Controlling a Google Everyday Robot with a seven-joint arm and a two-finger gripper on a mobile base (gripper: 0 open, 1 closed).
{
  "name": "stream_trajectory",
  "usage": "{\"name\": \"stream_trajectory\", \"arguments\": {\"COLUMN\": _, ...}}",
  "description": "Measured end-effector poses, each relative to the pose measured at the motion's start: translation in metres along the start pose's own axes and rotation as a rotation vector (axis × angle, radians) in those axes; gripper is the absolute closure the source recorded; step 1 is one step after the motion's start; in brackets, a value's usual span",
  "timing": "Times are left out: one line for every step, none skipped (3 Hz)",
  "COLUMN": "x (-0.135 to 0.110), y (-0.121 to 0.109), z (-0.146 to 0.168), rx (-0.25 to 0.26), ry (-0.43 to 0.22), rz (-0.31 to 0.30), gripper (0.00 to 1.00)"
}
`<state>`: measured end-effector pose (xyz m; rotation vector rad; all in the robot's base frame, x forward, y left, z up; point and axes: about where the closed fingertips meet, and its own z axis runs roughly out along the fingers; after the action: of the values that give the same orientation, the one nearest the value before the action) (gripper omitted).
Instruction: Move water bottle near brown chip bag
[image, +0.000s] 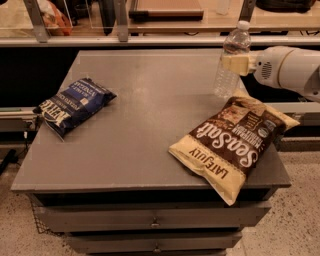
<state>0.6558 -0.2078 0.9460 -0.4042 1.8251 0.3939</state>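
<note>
**Water bottle (225, 82) pinched upright at the desk's (150, 75) far right**

Way over left: dark blue chip bag (75, 106), lying flat. Right of centre, toward the front edge: brown chip bag (234, 142), flat and angled. Just behind its top end: the bottle, squeezed round the label band by the hand (233, 64), reaching in from the right.
</note>
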Motion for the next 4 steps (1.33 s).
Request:
{"name": "stream_trajectory", "arguments": {"x": 0.01, "y": 0.016, "z": 0.002, "rx": -0.042, "ry": 0.007, "rz": 0.019, "gripper": 1.0}}
{"name": "stream_trajectory", "arguments": {"x": 0.021, "y": 0.036, "z": 0.01, "rx": -0.099, "ry": 0.01, "rz": 0.031, "gripper": 0.8}}
{"name": "stream_trajectory", "arguments": {"x": 0.026, "y": 0.047, "z": 0.014, "rx": -0.125, "ry": 0.012, "rz": 0.026, "gripper": 0.57}}
{"name": "stream_trajectory", "arguments": {"x": 0.034, "y": 0.052, "z": 0.011, "rx": -0.138, "ry": 0.019, "rz": 0.027, "gripper": 0.26}}
